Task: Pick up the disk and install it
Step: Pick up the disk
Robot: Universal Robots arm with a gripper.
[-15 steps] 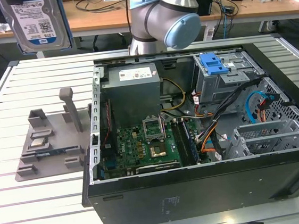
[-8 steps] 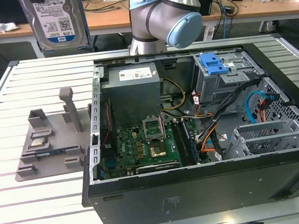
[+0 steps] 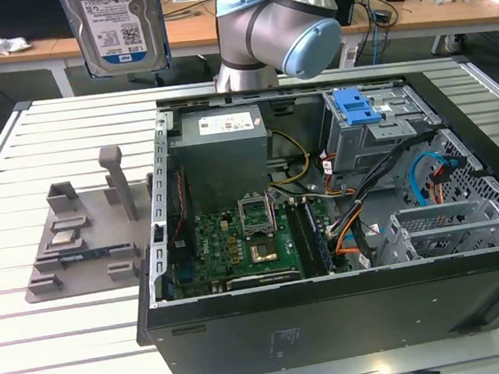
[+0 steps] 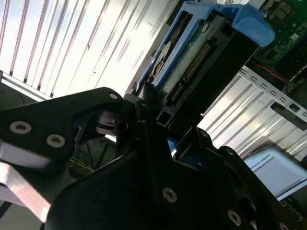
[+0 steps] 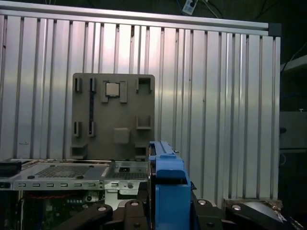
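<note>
Since my pincer [image 5: 169,213] is clamped on the disk [image 3: 121,26], I call pickup done; it hangs above the tabletop's [image 3: 87,338] far edge, uninstalled.

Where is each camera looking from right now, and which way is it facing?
Exterior view: off the arm, raised, looking down into the open computer case on the slatted table; the arm's shoulder shows, and the disk held aloft.
First wrist view: on the wrist, looking past the disk's blue rail to the grey fixture tray; the gripper flanks the rail.
Second wrist view: on the wrist, close on the gripper clamping the disk.
Shared: all three show the disk and table.
</note>
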